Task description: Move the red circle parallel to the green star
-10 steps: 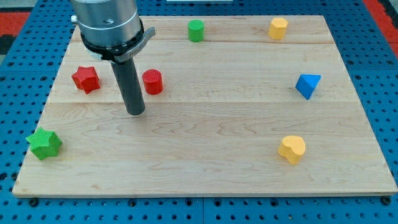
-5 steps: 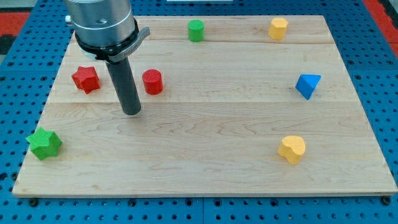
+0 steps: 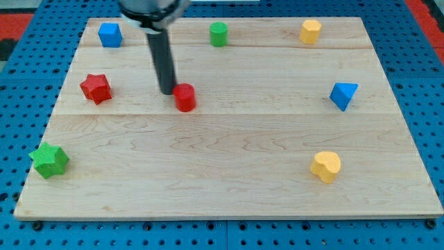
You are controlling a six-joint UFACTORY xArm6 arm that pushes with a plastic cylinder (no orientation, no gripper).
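Note:
The red circle (image 3: 184, 97) lies on the wooden board (image 3: 229, 173), left of the middle. My tip (image 3: 167, 91) stands right against its upper left side. The green star (image 3: 48, 160) sits near the board's lower left corner, far down and left of the red circle.
A red star (image 3: 96, 88) lies left of the tip. A blue cube (image 3: 109, 34) is at the top left, a green cylinder (image 3: 218, 33) at the top middle, a yellow block (image 3: 310, 30) at the top right. A blue triangle (image 3: 343, 94) and a yellow heart (image 3: 325, 166) are on the right.
My tip moved from below and left of the red circle up and right to its upper left side. The red circle shifted slightly right and down. The blue cube has come into sight.

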